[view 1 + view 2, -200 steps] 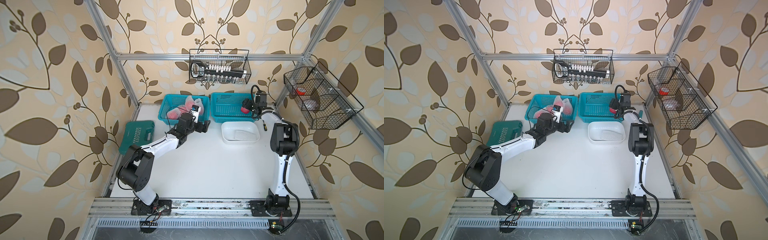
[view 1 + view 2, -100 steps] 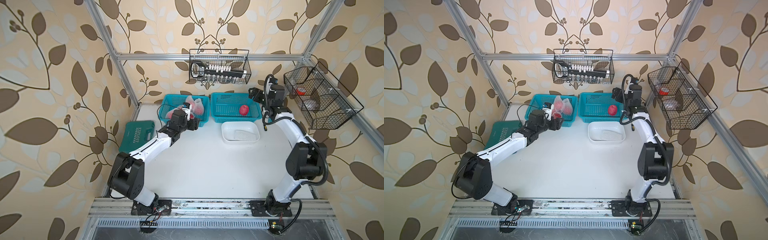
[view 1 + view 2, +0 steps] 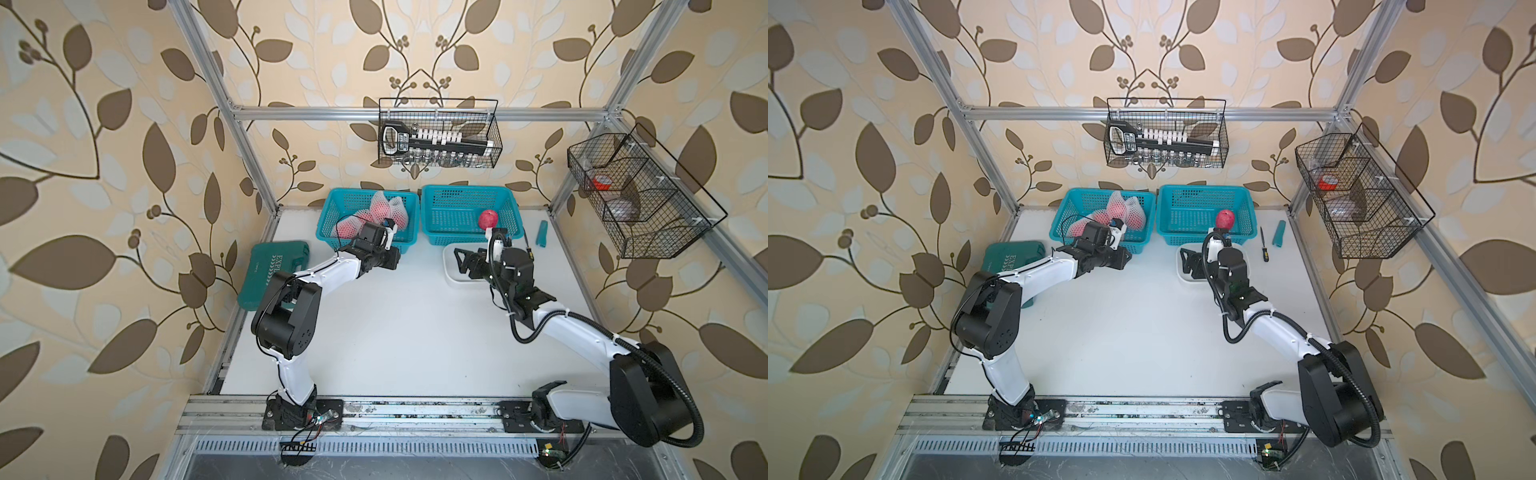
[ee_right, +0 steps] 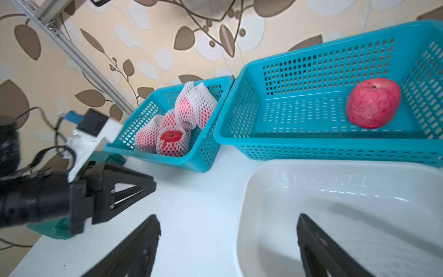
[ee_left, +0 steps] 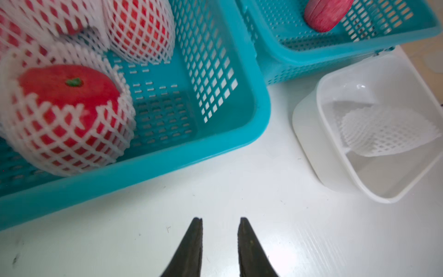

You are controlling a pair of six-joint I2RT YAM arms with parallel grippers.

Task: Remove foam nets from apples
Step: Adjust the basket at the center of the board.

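Note:
Several apples in white foam nets (image 3: 376, 212) lie in the left teal basket (image 3: 328, 232); the nearest netted apple (image 5: 67, 115) shows its bare red top. One bare apple (image 3: 487, 217) sits in the right teal basket (image 3: 432, 232). An empty foam net (image 5: 383, 132) lies in the white tray (image 5: 304, 134). My left gripper (image 5: 220, 219) hangs over the bare table just in front of the left basket, shut on nothing. My right gripper (image 4: 227, 220) stands wide open high above the left part of the tray, holding nothing.
A green tool case (image 3: 274, 266) lies at the table's left edge. A small screwdriver (image 3: 1263, 245) and a teal handle (image 3: 541, 233) lie right of the tray. Wire baskets (image 3: 438, 133) hang on the back and right walls. The two grippers face each other across the table.
My left gripper has shut and come down in front of the left basket. The right arm has swung back from the right basket to the tray, leaving the bare apple there.

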